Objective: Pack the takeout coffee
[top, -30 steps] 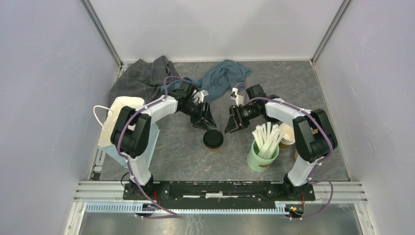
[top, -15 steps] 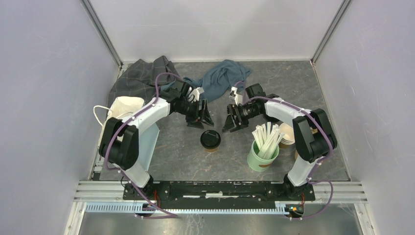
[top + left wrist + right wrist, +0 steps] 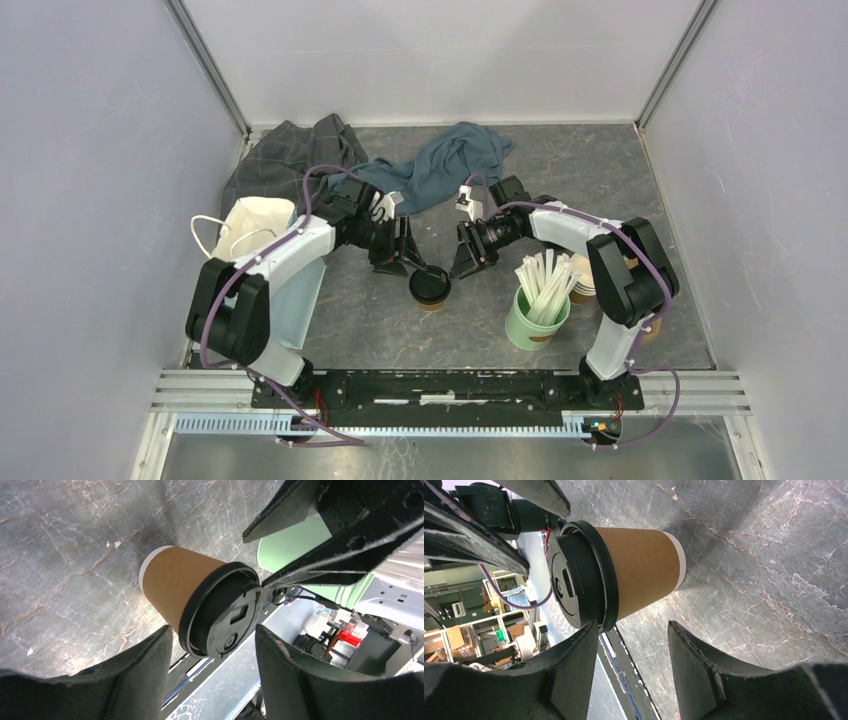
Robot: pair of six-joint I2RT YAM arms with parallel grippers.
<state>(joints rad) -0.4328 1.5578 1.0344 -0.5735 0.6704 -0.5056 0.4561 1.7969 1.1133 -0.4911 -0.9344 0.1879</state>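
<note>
One takeout coffee (image 3: 430,287), a brown kraft cup with a black sip lid, stands upright in the middle of the table. My left gripper (image 3: 405,262) sits just left of it and behind, and my right gripper (image 3: 466,262) just right of it. Both are open and hold nothing. In the left wrist view the takeout coffee (image 3: 180,582) stands just ahead of my left gripper (image 3: 214,632), its lid reaching between the tips. In the right wrist view the takeout coffee (image 3: 644,570) stands ahead of my right gripper (image 3: 631,627), lid rim at one fingertip.
A green cup of white wrapped straws stands right of the coffee, with stacked lidless cups (image 3: 588,276) behind it. A white bag (image 3: 245,228) lies at the left. A dark checked cloth (image 3: 290,160) and a blue-grey cloth (image 3: 455,155) lie at the back.
Both grippers have shifted a little on either side of the cup. The left arm has swung outward. The cup has barely shifted.
</note>
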